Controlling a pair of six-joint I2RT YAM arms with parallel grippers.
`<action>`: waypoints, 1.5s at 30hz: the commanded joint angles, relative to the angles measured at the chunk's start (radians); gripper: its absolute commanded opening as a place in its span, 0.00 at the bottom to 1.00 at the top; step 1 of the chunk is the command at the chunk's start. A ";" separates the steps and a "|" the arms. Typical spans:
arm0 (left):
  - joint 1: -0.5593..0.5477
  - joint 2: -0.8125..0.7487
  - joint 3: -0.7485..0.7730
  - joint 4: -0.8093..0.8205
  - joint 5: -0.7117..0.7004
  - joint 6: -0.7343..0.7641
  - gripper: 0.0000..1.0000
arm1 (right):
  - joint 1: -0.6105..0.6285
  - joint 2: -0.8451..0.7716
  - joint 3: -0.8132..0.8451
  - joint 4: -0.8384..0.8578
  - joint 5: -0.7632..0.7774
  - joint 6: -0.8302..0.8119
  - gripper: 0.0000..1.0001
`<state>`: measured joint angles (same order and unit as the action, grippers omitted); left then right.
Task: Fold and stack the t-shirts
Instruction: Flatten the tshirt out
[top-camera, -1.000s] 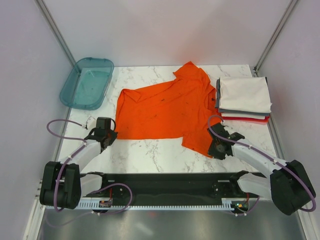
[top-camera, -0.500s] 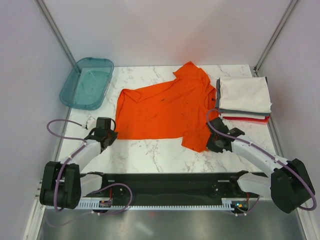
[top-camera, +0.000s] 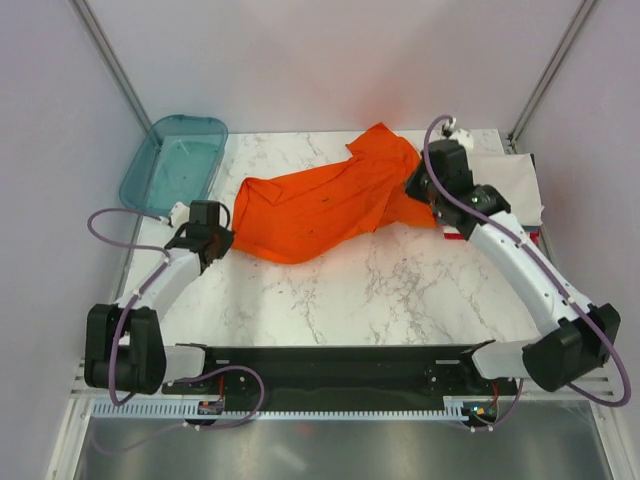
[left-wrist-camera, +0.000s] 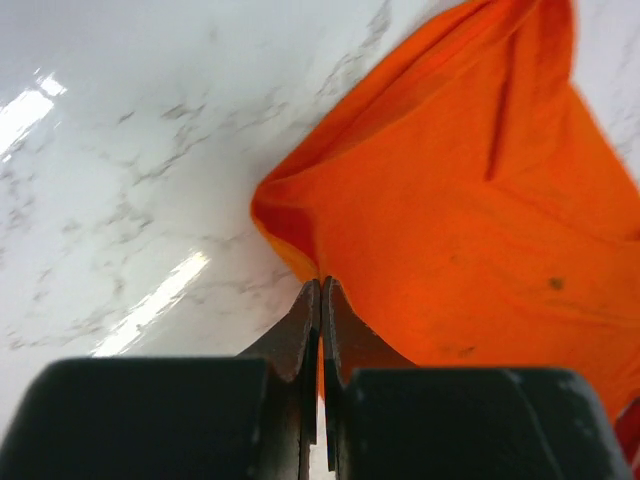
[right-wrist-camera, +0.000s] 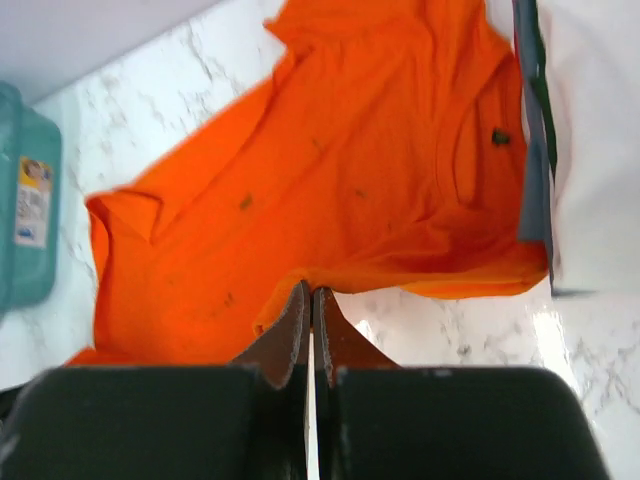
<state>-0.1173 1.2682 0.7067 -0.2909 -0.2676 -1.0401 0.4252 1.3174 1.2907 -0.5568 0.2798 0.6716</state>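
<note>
The orange t-shirt (top-camera: 320, 200) lies bunched across the back of the marble table, its near edge lifted and drawn toward the far right. My left gripper (top-camera: 225, 243) is shut on the shirt's near left corner (left-wrist-camera: 300, 240), with cloth pinched between its tips (left-wrist-camera: 320, 285). My right gripper (top-camera: 413, 188) is shut on a fold of the shirt's near sleeve, held above the table next to the collar end. A stack of folded t-shirts (top-camera: 515, 185), white on top with grey and red below, sits at the far right, partly behind my right arm.
A teal plastic tray (top-camera: 172, 163) stands at the back left corner, also seen at the left edge as the tray (right-wrist-camera: 25, 200). The stack's grey edge (right-wrist-camera: 530, 200) lies right beside the orange cloth. Grey walls close in the table on both sides.
My right gripper shut on the shirt's near right corner and carried it up and back to the far right, pulling the cloth off the front of the table. The left gripper shifted slightly back.
</note>
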 joint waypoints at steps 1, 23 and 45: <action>0.028 0.057 0.201 -0.030 0.008 -0.046 0.02 | -0.071 0.104 0.195 0.055 -0.048 -0.058 0.00; 0.116 -0.341 0.755 -0.226 0.167 0.158 0.02 | -0.215 -0.335 0.486 0.337 -0.479 -0.173 0.00; 0.116 -0.190 0.800 -0.278 0.056 0.124 0.02 | -0.215 -0.201 0.474 0.302 -0.192 -0.159 0.00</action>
<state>-0.0059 1.0161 1.5665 -0.6037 -0.1818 -0.9222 0.2119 1.0348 1.8626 -0.2535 -0.0006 0.5007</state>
